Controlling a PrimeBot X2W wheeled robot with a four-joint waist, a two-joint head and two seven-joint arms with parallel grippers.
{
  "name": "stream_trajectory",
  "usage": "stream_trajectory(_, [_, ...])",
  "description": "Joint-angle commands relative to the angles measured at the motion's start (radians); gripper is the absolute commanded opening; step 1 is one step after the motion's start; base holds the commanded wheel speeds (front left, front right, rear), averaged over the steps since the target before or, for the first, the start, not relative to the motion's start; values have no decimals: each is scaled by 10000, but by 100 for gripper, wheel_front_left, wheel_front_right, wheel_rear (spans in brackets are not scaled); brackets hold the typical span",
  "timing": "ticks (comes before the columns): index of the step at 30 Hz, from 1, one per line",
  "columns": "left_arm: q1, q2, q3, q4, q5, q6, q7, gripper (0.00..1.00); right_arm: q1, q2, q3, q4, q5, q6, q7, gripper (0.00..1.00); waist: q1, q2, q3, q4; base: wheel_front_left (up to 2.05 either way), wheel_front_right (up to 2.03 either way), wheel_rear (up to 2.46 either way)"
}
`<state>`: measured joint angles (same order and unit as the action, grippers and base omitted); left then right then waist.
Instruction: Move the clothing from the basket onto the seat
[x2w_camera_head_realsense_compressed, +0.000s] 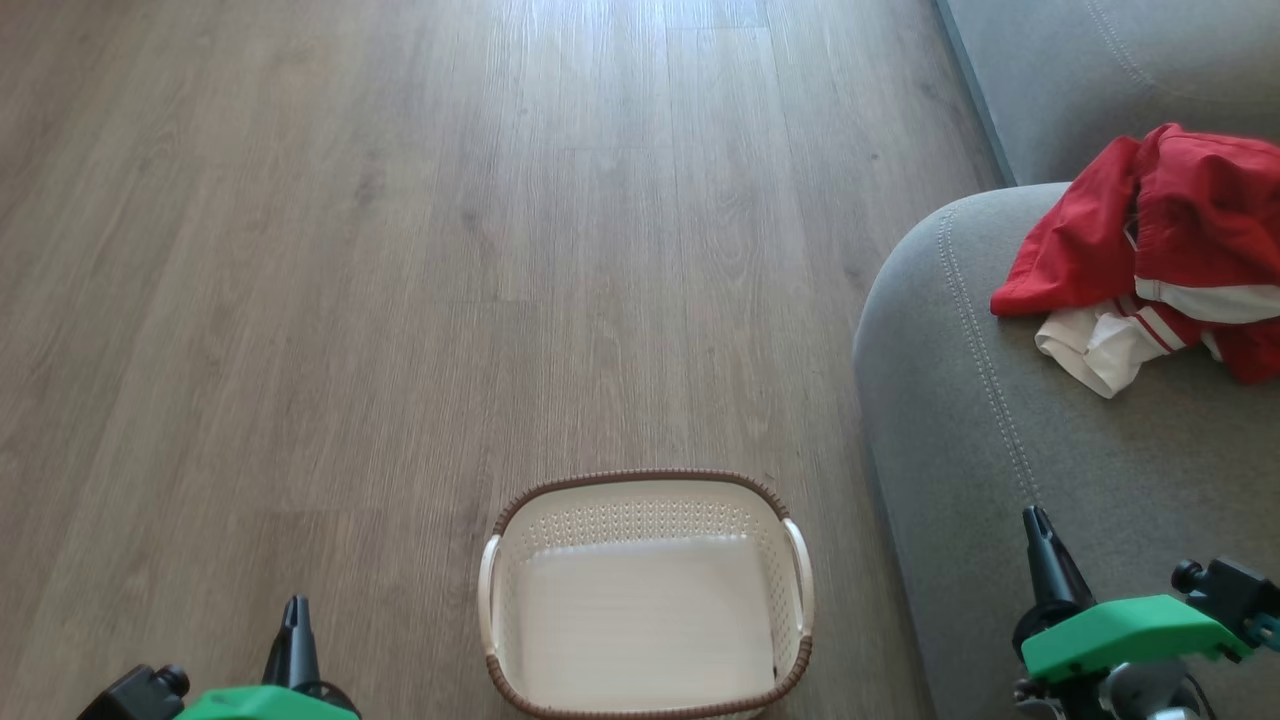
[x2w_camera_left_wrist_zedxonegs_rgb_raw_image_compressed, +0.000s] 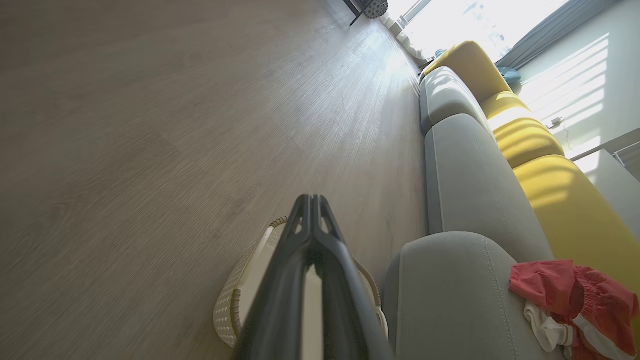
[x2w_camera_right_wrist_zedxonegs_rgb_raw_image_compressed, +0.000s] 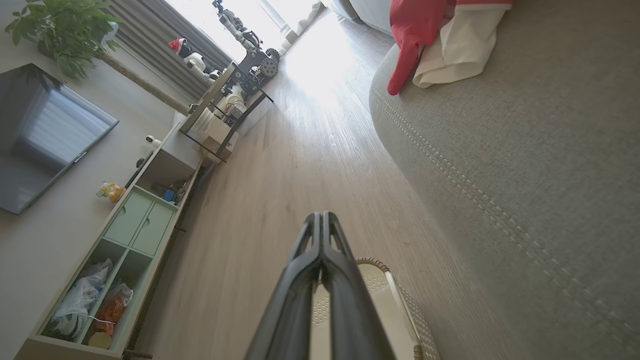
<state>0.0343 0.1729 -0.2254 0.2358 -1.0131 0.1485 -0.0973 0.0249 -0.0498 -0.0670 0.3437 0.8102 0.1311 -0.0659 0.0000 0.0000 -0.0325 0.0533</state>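
from my end the basket (x2w_camera_head_realsense_compressed: 640, 474) looks bare inside, and the clothing (x2w_camera_head_realsense_compressed: 1160, 250) lies bunched on the seat (x2w_camera_head_realsense_compressed: 1000, 480) near its rounded corner. the left gripper (x2w_camera_head_realsense_compressed: 295, 603) and right gripper (x2w_camera_head_realsense_compressed: 1033, 515) are both pinched closed on nothing. i'd say it's just parking now: keep the arms off the cloth so nothing snags.

Left gripper (x2w_camera_head_realsense_compressed: 296, 608): lower left of the head view, long dark tips pointing up the view; jaws pressed together, empty.
Right gripper (x2w_camera_head_realsense_compressed: 1036, 520): lower right, tips leaning slightly left; jaws pressed together, empty.
Left wrist housing (x2w_camera_head_realsense_compressed: 250, 705): green, cut by the bottom edge.
Right wrist housing (x2w_camera_head_realsense_compressed: 1130, 625): green, sits higher in the view than the left one.
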Motion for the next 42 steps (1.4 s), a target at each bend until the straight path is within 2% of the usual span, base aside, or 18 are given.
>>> stream_trajectory(1, [-484,37,428,-361,-279,-121,65,0,-633,-33,6,-381,389,-2,75,0,0,0,9,-16,0,0,0])
stream_trajectory(42, [-995,-630,2089,-630,-3713,-1189,1175,0,-1179,-144,-130,-638,4998,-3,972,0,0,0,177,-324,0,0,0])
